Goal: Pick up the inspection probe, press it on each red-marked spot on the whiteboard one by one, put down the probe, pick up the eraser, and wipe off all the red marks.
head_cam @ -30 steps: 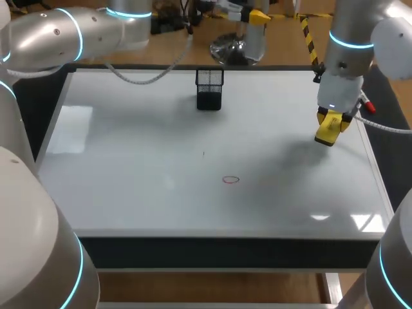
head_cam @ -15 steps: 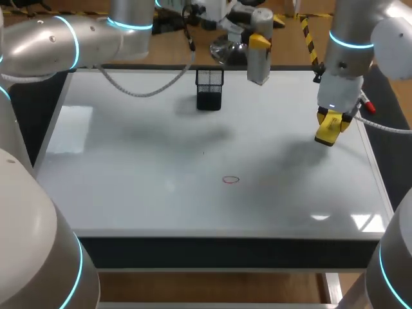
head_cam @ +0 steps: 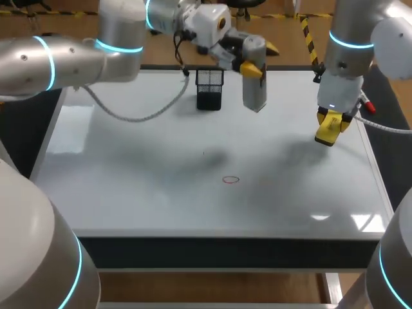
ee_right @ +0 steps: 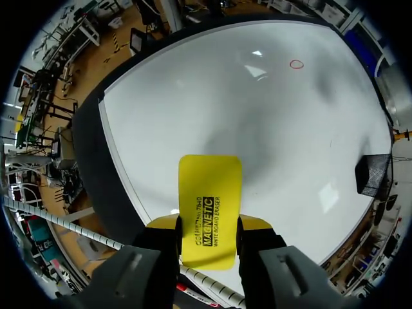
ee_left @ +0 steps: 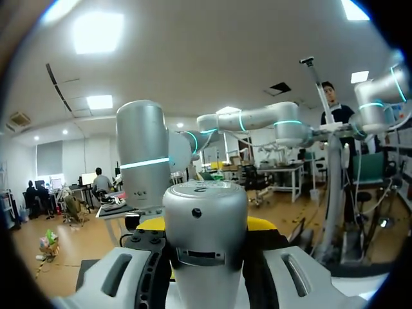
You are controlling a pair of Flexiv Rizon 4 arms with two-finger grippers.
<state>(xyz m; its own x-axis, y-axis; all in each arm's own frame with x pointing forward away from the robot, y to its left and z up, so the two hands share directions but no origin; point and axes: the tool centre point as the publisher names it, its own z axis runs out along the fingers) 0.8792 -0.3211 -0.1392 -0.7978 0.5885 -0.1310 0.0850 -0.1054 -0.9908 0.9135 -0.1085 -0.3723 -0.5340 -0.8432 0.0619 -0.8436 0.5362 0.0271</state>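
On the white whiteboard (head_cam: 129,180) a black mesh holder (head_cam: 209,89) stands at the far edge, and one small red ring mark (head_cam: 230,179) lies near the middle. Right of the holder, the left hand (head_cam: 251,67) pinches a grey cylindrical probe (head_cam: 255,91) above the board. Further right, the right hand (head_cam: 331,123) pinches a yellow flat eraser (ee_right: 209,193).

A mesh holder (head_cam: 209,89) is set at the whiteboard's (head_cam: 129,193) back middle, the probe (head_cam: 254,87) held aloft just right of it. A drawn ring (head_cam: 230,179) is placed centrally before them, the eraser (head_cam: 329,129) held over the right side.
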